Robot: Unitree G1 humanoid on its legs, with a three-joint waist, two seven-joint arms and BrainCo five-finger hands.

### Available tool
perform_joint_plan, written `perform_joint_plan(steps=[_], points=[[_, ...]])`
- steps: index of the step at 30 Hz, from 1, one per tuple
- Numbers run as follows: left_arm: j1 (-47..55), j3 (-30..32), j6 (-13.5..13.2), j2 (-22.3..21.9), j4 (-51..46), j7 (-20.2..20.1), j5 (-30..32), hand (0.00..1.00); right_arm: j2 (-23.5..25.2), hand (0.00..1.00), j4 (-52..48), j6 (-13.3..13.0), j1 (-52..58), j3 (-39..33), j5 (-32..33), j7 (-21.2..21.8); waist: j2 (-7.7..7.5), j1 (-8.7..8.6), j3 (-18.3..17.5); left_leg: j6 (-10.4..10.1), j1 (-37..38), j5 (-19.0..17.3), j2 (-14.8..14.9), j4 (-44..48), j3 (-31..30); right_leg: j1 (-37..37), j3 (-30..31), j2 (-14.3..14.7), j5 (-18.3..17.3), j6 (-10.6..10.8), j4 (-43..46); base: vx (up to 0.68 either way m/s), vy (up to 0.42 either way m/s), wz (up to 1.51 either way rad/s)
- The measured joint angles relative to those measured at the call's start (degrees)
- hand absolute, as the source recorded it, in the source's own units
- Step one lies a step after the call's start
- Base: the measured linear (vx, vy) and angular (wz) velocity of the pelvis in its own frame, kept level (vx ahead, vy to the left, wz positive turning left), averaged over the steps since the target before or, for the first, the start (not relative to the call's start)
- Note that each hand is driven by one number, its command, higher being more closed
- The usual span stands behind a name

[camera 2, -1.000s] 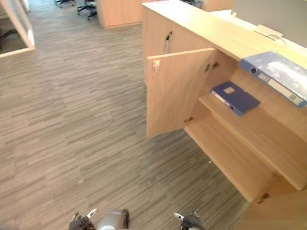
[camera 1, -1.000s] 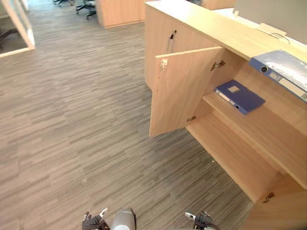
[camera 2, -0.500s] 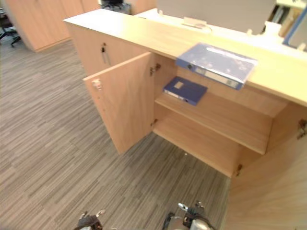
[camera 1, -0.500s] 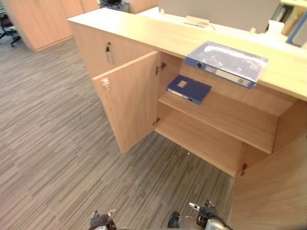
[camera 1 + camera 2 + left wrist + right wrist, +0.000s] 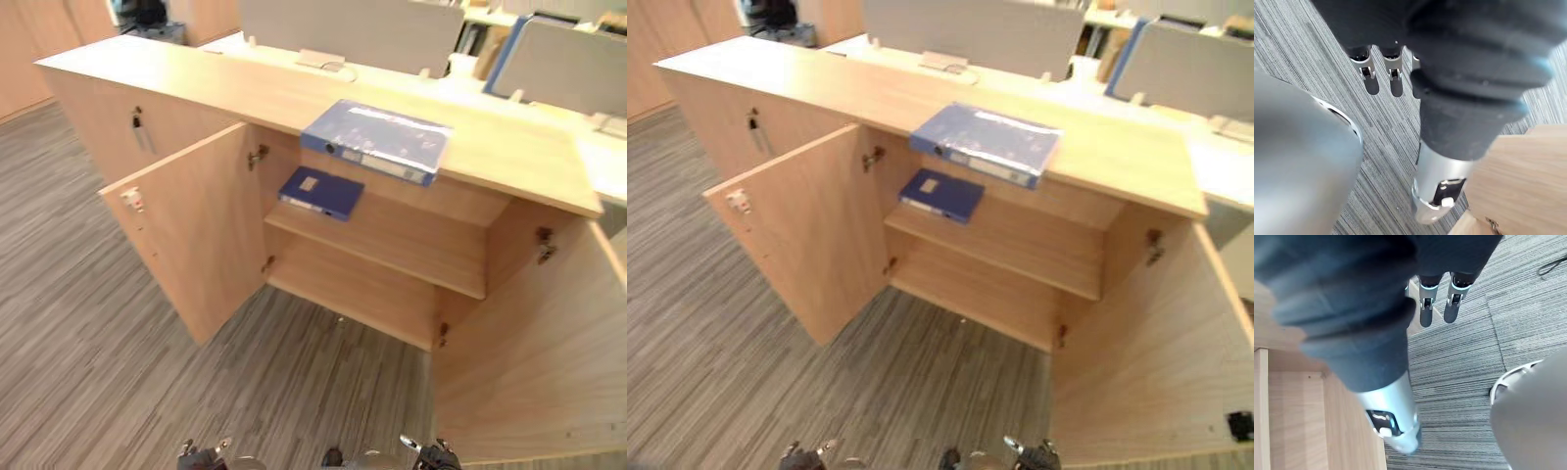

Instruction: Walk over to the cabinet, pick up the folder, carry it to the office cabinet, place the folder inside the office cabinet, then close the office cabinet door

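Large blue folder: lies flat on top of the cabinet, upper centre of frame, at its front edge.
Small dark-blue folder: on the inner shelf, just below.
Left door, right door: both open.
Left robot hand, right robot hand: fingers straight, holding nothing, above the striped carpet.

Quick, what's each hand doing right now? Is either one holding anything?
Left hand: open, holding nothing.
Right hand: open, holding nothing.
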Motion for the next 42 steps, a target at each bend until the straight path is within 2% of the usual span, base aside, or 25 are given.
perform_joint_plan(steps=[1, 2, 3, 4, 5, 6, 8, 9, 10, 12, 14, 15, 16, 19, 20, 22, 24, 26, 27, 28, 29, 32, 34, 38, 42], points=[[-0.07, -0.05, -0.23, 0.27, -0.04, -0.08, -0.05, 0.00, -0.18, 0.00, 0.56, 0.02, -0.42, 0.32, -0.03, -0.04, -0.67, 0.79, -0.22, -0.32, -2.20, -2.97, -1.24, 2.62, -1.06, 0.57, 2.39, 0.21, 0.94, -1.50, -1.39, 0.25, -0.014, -0.89], [-0.43, -0.04, -0.36, -0.16, -0.46, -0.17, -0.07, 0.00, -0.72, 0.00, 1.78, 0.28, -1.35, 0.46, -0.06, -0.06, -0.53, 0.76, -0.24, 0.15, -5.33, -10.41, -3.90, 4.09, -2.29, 0.68, 5.78, 0.18, 1.72, -2.54, -2.26, 0.20, 0.014, -0.68], [-0.44, -0.05, -0.40, -0.27, -0.75, -0.17, -0.18, 0.00, -0.99, 0.00, 2.47, 0.42, -1.65, 0.60, -0.07, -0.12, -0.93, 0.82, -0.09, 0.14, -6.66, -12.71, -5.30, 3.24, -2.56, 0.81, 7.17, 0.00, 2.27, -2.47, -2.72, 0.26, 0.066, -0.68], [-0.55, -0.08, -0.46, -0.51, -1.35, -0.14, -0.24, 0.00, -1.43, 0.00, 2.95, 0.95, -1.96, 1.86, -0.16, -0.44, -1.11, 1.24, 0.07, 0.18, -8.49, -15.97, -8.15, -0.53, -3.28, 1.57, 9.46, -0.39, 2.78, -2.37, -3.35, 0.26, 0.108, -0.72], [-0.37, -0.12, -0.44, -0.73, -1.99, -0.05, -0.18, 0.00, -1.55, 0.00, 3.37, 1.09, -2.49, 2.06, -0.17, -0.61, -1.13, 1.54, 0.08, 0.23, -9.28, -17.58, -10.94, -7.24, -5.50, 2.74, 11.27, -0.71, 2.66, -1.63, -3.69, 0.26, 0.139, -0.78], [-0.31, -0.17, -0.48, -0.82, -2.11, -0.03, -0.16, 0.00, -1.58, 0.00, 3.37, 1.09, -2.92, 2.07, -0.24, -0.63, -1.07, 1.68, 0.03, 0.07, -9.53, -17.74, -12.04, -11.25, -6.85, 3.01, 12.42, -0.73, 2.39, -1.22, -3.68, 0.22, 0.176, -0.94], [-0.27, -1.20, -0.47, -0.80, -2.42, -0.01, 0.96, 0.00, -1.25, 0.00, 3.24, 0.93, -4.56, 3.54, -1.04, -0.63, -0.87, 1.91, -0.28, -0.28, -9.21, -16.15, -14.09, -27.17, -12.50, 4.07, 15.95, -0.75, 1.46, 0.93, -3.69, 0.22, 0.226, -1.04], [-0.36, -1.63, -0.46, -0.87, -2.35, -0.01, 1.26, 0.00, -1.28, 0.00, 3.12, 0.90, -4.78, 4.77, -1.30, -0.63, -0.75, 1.92, -0.46, 0.45, -9.22, -13.61, -14.12, -29.66, -13.50, 4.36, 16.87, -0.74, 1.03, 1.54, -3.54, 0.29, 0.246, -0.93], [-0.42, -2.37, -0.45, -0.84, -1.77, -0.09, 2.01, 0.00, -1.15, 0.00, 2.80, 0.90, -4.26, 6.72, -2.24, -0.60, -0.04, 2.14, -1.41, 2.22, -7.82, -7.62, -14.54, -31.68, -13.12, 4.40, 18.76, -1.02, 0.09, 2.85, -2.70, 0.27, 0.201, -0.62], [-1.02, -2.40, -0.43, -0.05, -1.69, -0.11, 3.09, 0.00, 0.42, 0.00, 1.65, 0.92, -3.71, 7.80, -2.25, -0.62, -2.21, 1.75, -2.12, 3.19, -6.28, -8.55, -16.12, -33.12, -9.57, 4.29, 19.69, -3.91, -1.17, 4.82, -1.48, 0.35, 0.226, -0.61], [-1.59, -2.35, -0.37, 0.00, 0.23, -0.11, 3.25, 0.00, 1.24, 0.00, 1.25, 1.02, -3.62, 8.10, -2.54, -0.33, -2.31, 2.30, -2.50, 4.52, -3.06, -9.40, -18.06, -35.97, -4.76, 3.60, 20.06, -7.12, -2.21, 6.37, 0.00, 0.35, 0.232, -0.84], [-1.65, -2.41, -0.35, -0.22, 0.70, -0.07, 2.95, 0.00, 1.27, 0.00, 1.22, 1.03, -3.63, 8.24, -2.88, -0.16, -1.85, 2.68, -2.73, 5.18, -1.64, -9.56, -18.64, -37.53, -3.08, 2.73, 20.02, -7.95, -2.43, 6.72, 1.56, 0.25, 0.197, -0.77], [-1.64, -2.58, -0.36, -0.44, 0.94, -0.07, 2.94, 0.00, 1.28, 0.00, 1.17, 1.06, -3.60, 8.27, -3.28, 0.01, -1.55, 2.85, -2.90, 5.46, -0.66, -9.56, -18.84, -38.66, -1.92, 1.79, 20.03, -8.32, -2.71, 7.14, 3.33, 0.22, 0.170, -0.75], [-1.95, -3.54, -0.31, -0.39, 1.86, -0.07, 2.75, 0.00, 1.30, 0.00, -0.16, 1.11, -3.73, 8.31, -4.68, 0.57, -0.81, 2.74, -2.89, 6.19, 4.67, -9.65, -19.05, -42.73, 0.94, -5.09, 18.22, -9.04, -3.55, 8.08, 20.27, 0.18, 0.133, -0.49], [-2.16, -3.92, -0.31, -0.21, 1.94, -0.07, 2.77, 0.00, 1.32, 0.00, -0.51, 1.06, -3.60, 8.28, -4.68, 0.58, -0.95, 2.15, -2.78, 6.76, 6.92, -10.01, -19.38, -43.87, 1.25, -7.56, 15.12, -10.86, -4.06, 7.93, 27.32, 0.18, 0.111, -0.16], [-2.06, -4.39, -0.36, -0.19, 2.49, -0.10, 2.81, 0.00, 1.26, 0.00, -0.68, 1.01, -3.60, 8.26, -4.70, 0.56, -0.88, 1.87, -2.82, 6.97, 10.74, -10.15, -19.77, -46.18, 1.54, -9.11, 10.46, -14.99, -5.27, 7.28, 33.03, 0.18, 0.051, -0.03], [-2.08, -4.38, -0.36, -0.14, 2.64, -0.10, 2.83, 0.00, 1.27, 0.00, -0.74, 0.92, -3.78, 8.23, -4.64, 0.57, -0.95, 1.36, -2.79, 6.77, 11.65, -10.36, -19.12, -46.74, 1.00, -10.16, 8.73, -16.32, -5.89, 7.40, 32.09, 0.14, -0.061, 0.09], [-2.06, -4.32, -0.41, 0.01, 2.83, -0.09, 2.77, 0.00, 1.32, 0.00, -0.64, 0.86, -3.85, 7.69, -2.97, 0.55, -1.31, 1.28, -2.61, 4.49, 11.66, -11.84, -17.52, -45.69, 0.52, -10.54, 7.53, -16.28, -5.87, 7.37, 21.85, 0.19, -0.244, 0.05], [-2.06, -4.23, -0.44, 0.30, 2.73, -0.13, 2.75, 0.00, 1.60, 0.00, -0.48, 0.79, -3.85, 7.77, -1.94, 0.58, -2.00, 1.29, -2.43, 3.85, 11.60, -12.49, -17.66, -44.93, 0.40, -9.90, 7.64, -16.31, -3.54, 7.18, 17.12, 0.18, -0.305, -0.04], [-2.72, -3.55, -0.41, 0.04, 4.10, -0.17, 2.72, 0.00, 1.11, 0.00, -0.41, 0.64, -4.19, 7.11, -0.42, 0.55, -1.44, 1.17, -1.59, 2.82, 11.39, -13.76, -16.66, -43.58, -0.14, -7.61, 8.03, -14.84, -4.76, 7.86, 14.67, 0.14, -0.268, -0.02], [-2.52, -2.40, -0.41, -0.81, 4.60, -0.17, 2.72, 0.00, 0.77, 0.00, -0.43, 0.37, -4.37, 6.35, 0.48, 0.52, -0.39, 0.82, -1.91, 2.80, 11.45, -13.77, -15.16, -43.68, -1.78, -7.42, 7.83, -13.11, -4.61, 7.19, 14.71, 0.15, -0.273, -0.04], [-2.76, -0.44, -0.48, -1.13, 5.05, -0.25, 2.75, 0.00, 0.56, 0.00, 0.21, -0.02, -4.48, 6.53, 1.65, 0.51, -0.18, 0.84, -2.00, 2.08, 11.65, -13.75, -12.41, -44.44, -3.26, -6.89, 6.69, -10.30, -5.30, 6.01, 13.58, 0.10, -0.251, -0.05], [-2.82, -0.15, -0.46, -1.20, 5.27, -0.26, 2.72, 0.00, 0.28, 0.00, 0.72, -0.21, -4.60, 6.66, 1.90, 0.51, -0.22, 0.36, -2.00, 1.52, 11.71, -13.19, -12.10, -44.92, -4.72, -5.61, 5.26, -10.15, -5.47, 5.74, 12.50, 0.07, -0.141, 0.36], [-2.61, 1.15, -0.51, -1.24, 5.52, -0.62, 0.51, 0.00, -0.02, 0.00, 2.27, -0.18, -4.78, 8.45, -0.16, 0.54, -0.24, 0.55, -2.46, 0.89, 10.65, -12.87, -11.84, -43.53, -6.88, -2.16, 2.15, -9.97, -5.48, 5.74, 8.86, 0.04, -0.040, 0.50], [-1.76, 0.98, -0.89, -0.74, 3.65, -2.08, -5.40, 0.00, 0.43, 0.00, 2.41, -0.15, -4.75, 7.64, -0.20, 0.55, -1.14, 1.12, -1.79, -0.27, 3.39, -13.64, -11.44, -30.83, -8.16, 1.02, -1.46, -10.38, -4.43, 5.57, 5.34, 0.02, -0.018, 0.45]])
